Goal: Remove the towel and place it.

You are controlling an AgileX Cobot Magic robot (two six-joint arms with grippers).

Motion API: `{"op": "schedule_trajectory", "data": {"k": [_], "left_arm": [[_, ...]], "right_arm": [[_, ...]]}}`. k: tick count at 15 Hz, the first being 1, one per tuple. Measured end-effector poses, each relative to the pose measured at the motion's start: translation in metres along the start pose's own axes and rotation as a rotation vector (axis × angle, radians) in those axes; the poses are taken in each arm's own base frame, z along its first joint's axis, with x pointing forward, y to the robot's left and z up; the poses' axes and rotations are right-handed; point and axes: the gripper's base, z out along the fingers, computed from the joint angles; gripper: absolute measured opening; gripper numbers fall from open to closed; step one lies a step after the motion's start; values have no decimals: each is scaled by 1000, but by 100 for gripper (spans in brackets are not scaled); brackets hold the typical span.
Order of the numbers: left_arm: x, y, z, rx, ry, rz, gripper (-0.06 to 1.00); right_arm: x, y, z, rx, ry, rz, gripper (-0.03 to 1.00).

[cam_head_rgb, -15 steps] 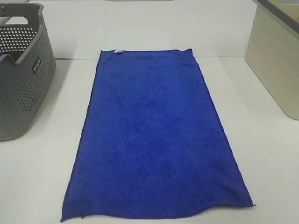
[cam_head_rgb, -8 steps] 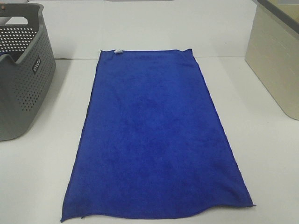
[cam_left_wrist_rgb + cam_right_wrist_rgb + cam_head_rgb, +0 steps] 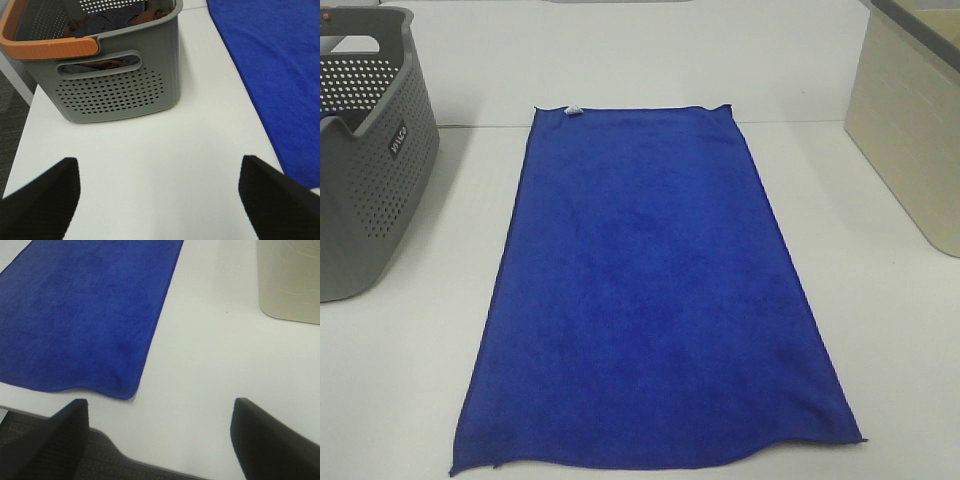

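Observation:
The royal-blue towel [image 3: 650,300] lies spread flat on the white table, its long side running from far to near, with a small white tag [image 3: 573,109] at its far left corner. It also shows in the left wrist view [image 3: 277,75] and the right wrist view [image 3: 85,310]. Neither gripper shows in the exterior high view. My left gripper [image 3: 160,200] is open and empty over bare table between the grey basket and the towel. My right gripper [image 3: 157,440] is open and empty by the table's near edge, right of the towel's near right corner.
A grey perforated basket [image 3: 370,190] with an orange handle [image 3: 47,47] stands at the left, holding dark clothes [image 3: 110,20]. A beige bin [image 3: 910,130] stands at the right, also in the right wrist view [image 3: 290,280]. The table edge [image 3: 125,437] runs close below the right gripper.

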Motion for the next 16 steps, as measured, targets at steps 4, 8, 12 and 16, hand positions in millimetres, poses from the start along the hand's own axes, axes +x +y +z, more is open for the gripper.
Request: {"op": "schedule_trajectory", "data": {"k": [4, 8, 12, 16], "left_arm": [[0, 0, 0, -7, 1, -4, 81], [0, 0, 0, -7, 1, -4, 81], [0, 0, 0, -7, 1, -4, 81], [0, 0, 0, -7, 1, -4, 81]], "right_arm": [[0, 0, 0, 19, -1, 13, 76], [0, 1, 0, 14, -3, 16, 76], [0, 1, 0, 14, -3, 16, 76], [0, 1, 0, 14, -3, 16, 76]]}}
